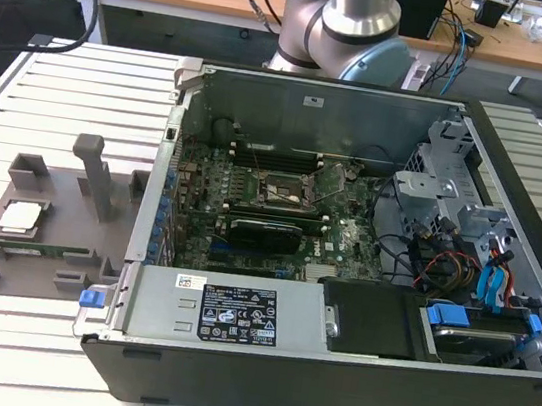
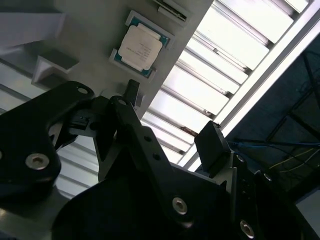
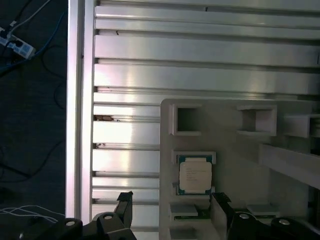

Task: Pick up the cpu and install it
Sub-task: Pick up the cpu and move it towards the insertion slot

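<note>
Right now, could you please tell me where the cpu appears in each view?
Exterior view: cpu on the grey tray, at the exterior view's left.
First wrist view: cpu in its tray recess, beyond the open gripper.
Second wrist view: cpu in same recess.
Shared landmark: the grey tray.

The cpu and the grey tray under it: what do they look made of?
The cpu: its top looks like metal, pale silver with a dull satin sheen, rimmed by a darker green board. The grey tray: probably plastic, matte and uniformly grey with blocky raised walls, though the look leaves it open.
</note>
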Motion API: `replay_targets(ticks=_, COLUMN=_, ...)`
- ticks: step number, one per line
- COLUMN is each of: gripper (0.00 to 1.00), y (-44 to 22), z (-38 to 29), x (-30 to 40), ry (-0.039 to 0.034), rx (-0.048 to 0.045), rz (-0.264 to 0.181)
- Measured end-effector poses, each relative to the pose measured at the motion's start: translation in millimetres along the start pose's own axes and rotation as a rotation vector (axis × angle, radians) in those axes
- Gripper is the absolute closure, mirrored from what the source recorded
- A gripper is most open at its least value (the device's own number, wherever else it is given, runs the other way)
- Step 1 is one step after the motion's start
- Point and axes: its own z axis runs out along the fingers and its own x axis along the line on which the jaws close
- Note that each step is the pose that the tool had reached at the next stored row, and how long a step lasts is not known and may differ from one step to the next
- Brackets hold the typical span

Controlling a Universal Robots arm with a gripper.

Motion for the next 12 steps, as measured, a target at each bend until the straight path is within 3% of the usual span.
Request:
replay_targets(ticks=9, gripper=0.28, y=-2.2, z=4.8, x=-16.5, ry=0.0001, rx=0.0, rz=0.0)
replay_targets(ticks=11, gripper=0.28, y=-3.6, z=12.4, x=-25.9, ry=0.0002, rx=0.0001, rz=0.0)
replay_targets(ticks=12, gripper=0.28, y=-4.0, z=12.7, x=-26.4, ry=0.0005, rx=0.0002, rz=0.0)
